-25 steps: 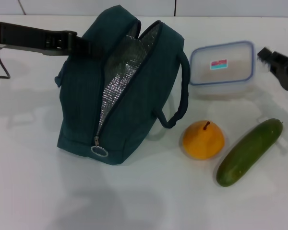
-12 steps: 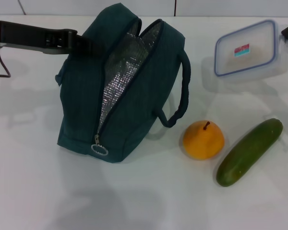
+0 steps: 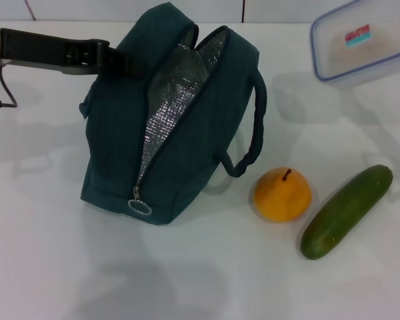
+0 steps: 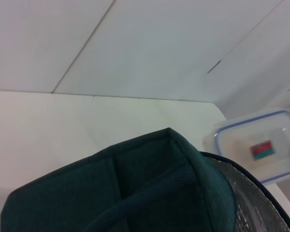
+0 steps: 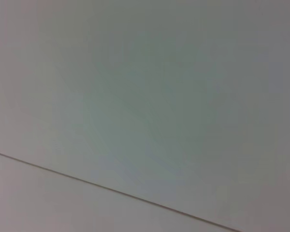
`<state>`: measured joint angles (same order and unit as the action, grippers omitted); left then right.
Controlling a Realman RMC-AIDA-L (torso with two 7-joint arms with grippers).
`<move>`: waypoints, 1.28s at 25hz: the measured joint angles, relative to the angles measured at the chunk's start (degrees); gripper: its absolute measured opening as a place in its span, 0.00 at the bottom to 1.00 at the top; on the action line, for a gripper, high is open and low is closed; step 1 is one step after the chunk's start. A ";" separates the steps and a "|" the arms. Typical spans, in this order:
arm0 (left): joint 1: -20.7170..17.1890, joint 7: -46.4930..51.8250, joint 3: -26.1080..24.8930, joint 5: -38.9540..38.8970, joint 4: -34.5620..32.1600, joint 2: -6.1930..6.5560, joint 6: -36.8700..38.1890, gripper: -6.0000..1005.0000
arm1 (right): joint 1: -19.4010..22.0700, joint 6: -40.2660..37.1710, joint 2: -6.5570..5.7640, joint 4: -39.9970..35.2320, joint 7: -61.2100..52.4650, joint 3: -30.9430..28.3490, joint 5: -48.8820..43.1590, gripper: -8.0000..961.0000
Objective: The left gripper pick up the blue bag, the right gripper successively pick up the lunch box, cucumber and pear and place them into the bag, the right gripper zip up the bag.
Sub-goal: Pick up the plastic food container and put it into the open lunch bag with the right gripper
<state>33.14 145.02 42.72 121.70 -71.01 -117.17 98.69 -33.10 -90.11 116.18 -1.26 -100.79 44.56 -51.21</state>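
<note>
lunch box (image 3: 361, 41): airborne upper right, right hand unseen (grip: cannot tell)
blue bag (image 3: 167, 120): left hand (image 3: 110, 59) clenched on it
advice: tilt box narrow-side into the opening

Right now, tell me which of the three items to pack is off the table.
The lunch box: it hangs in the air, upper right, while the pear and cucumber lie on the table.

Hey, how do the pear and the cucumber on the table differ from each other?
The pear is squat, round and yellow-orange with a short brown stem on top; the cucumber is long, thick and dark green with no stem showing. The pear sits upright, while the cucumber lies flat on a diagonal. The pear is nearer the blue bag, with the cucumber on its far side. Both rest untouched on the white table, close together.
</note>
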 joint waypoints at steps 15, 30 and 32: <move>0.34 -0.06 0.09 0.00 0.11 -0.03 0.01 0.04 | -8.00 -5.24 0.01 1.19 -4.05 0.35 3.11 0.11; 1.49 -0.06 0.20 -1.25 0.87 -0.50 0.01 0.04 | -19.18 -1.98 0.00 3.52 -4.22 3.68 2.04 0.10; 1.49 -0.07 0.20 -1.38 0.89 -0.52 0.00 0.05 | -20.08 -1.62 0.00 4.03 -4.23 3.79 1.17 0.10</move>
<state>34.63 144.95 42.92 120.32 -70.12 -117.69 98.69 -53.18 -91.73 116.19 2.77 -105.02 48.35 -50.05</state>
